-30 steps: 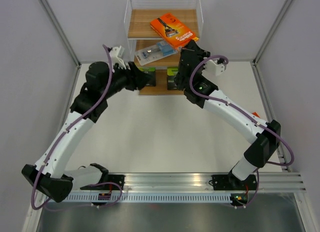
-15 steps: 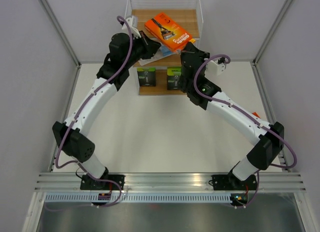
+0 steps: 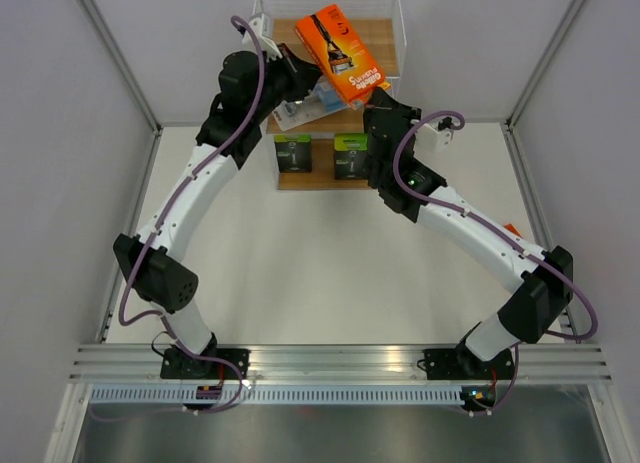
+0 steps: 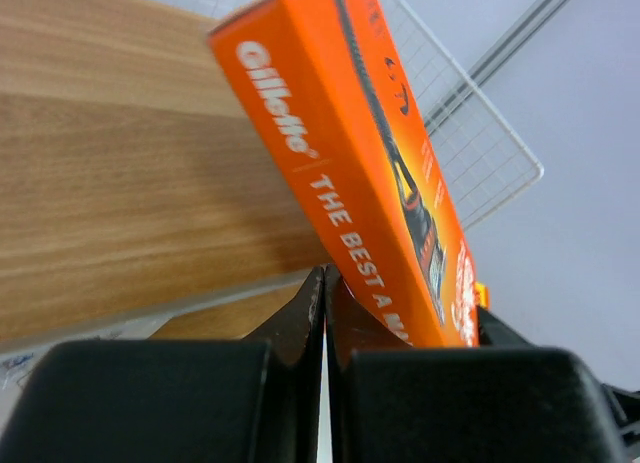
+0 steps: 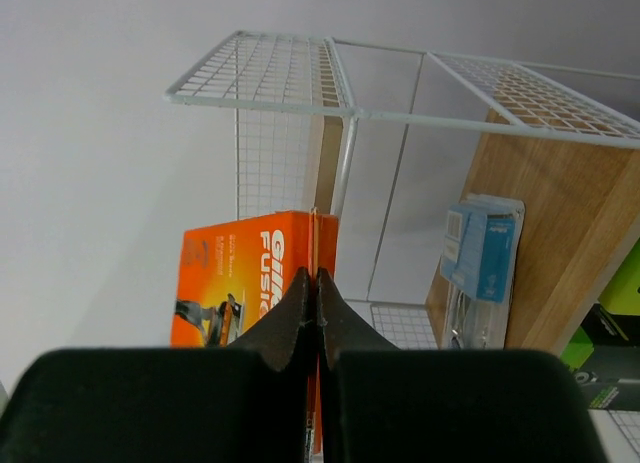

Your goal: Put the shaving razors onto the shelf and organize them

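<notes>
Danger of a fall

The orange pack (image 3: 343, 51) leans tilted over the top board of the shelf (image 3: 285, 41). The right gripper (image 5: 318, 275) is squeezed tight and looks to pinch the pack's thin edge. The left gripper (image 4: 324, 279) is squeezed tight too, holding nothing, with its tips against the pack's side. If it pushes too hard, the pack could twist out of the pinch and drop onto the blue pack (image 3: 305, 108) below.
</notes>
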`<state>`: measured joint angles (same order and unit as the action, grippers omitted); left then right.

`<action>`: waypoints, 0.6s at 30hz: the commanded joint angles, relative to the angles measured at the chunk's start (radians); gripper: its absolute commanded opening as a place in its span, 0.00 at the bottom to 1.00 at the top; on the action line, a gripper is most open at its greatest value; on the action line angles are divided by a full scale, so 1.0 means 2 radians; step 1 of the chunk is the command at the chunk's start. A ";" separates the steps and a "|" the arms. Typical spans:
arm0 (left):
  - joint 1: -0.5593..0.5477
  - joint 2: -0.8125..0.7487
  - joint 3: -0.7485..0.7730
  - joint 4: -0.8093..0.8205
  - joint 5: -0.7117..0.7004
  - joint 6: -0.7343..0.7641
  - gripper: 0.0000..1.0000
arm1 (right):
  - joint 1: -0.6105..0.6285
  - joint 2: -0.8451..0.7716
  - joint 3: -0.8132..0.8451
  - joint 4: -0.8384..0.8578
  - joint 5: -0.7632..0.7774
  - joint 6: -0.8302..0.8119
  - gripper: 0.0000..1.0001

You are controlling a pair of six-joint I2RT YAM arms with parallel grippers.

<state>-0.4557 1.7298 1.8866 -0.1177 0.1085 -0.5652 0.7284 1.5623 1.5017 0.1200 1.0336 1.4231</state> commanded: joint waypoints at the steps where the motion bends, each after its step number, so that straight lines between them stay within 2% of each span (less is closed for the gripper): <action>1: 0.000 0.019 0.048 0.022 0.020 -0.025 0.02 | 0.002 -0.015 -0.004 0.013 -0.041 0.014 0.00; 7: -0.002 0.084 0.135 -0.025 0.042 -0.055 0.02 | 0.010 -0.018 -0.005 0.012 -0.037 0.024 0.01; 10: -0.002 0.108 0.172 -0.047 0.035 -0.065 0.02 | 0.022 -0.018 0.005 0.014 0.004 0.026 0.01; 16: -0.001 0.123 0.191 -0.071 -0.016 -0.066 0.03 | 0.027 0.010 0.050 0.039 0.097 0.020 0.01; 18: 0.000 0.126 0.202 -0.088 -0.027 -0.058 0.03 | 0.026 0.016 0.054 0.066 0.137 -0.020 0.00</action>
<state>-0.4557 1.9743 2.2250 -0.2405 0.1085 -0.6701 0.7753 1.5814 1.5497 0.1474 1.1702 1.4406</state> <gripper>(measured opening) 0.027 0.013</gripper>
